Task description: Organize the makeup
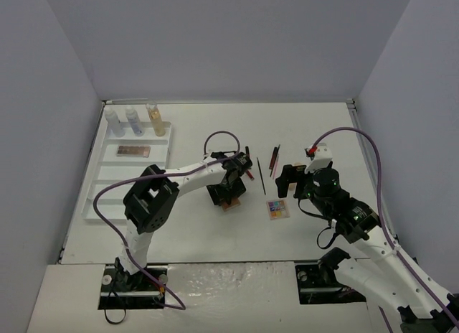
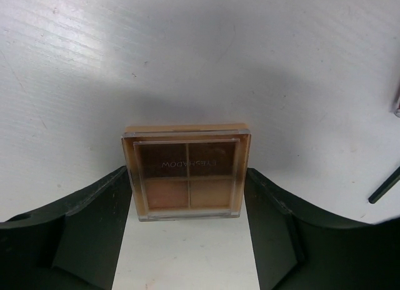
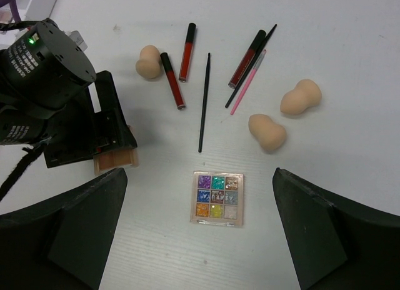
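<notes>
Evidently pinches brown palette's [image 2: 187, 171] side edges with left fingers [image 2: 94, 221], right fingers [image 3: 312, 234] spread wide; likely light, stiff, slick.

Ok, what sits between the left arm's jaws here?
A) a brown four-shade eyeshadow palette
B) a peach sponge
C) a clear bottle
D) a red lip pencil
A: the left wrist view shows the brown eyeshadow palette with the left gripper jaws against both its sides.

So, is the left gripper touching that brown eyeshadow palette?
Touching. The left wrist view shows the left gripper against both sides of the brown eyeshadow palette, no gap.
</notes>
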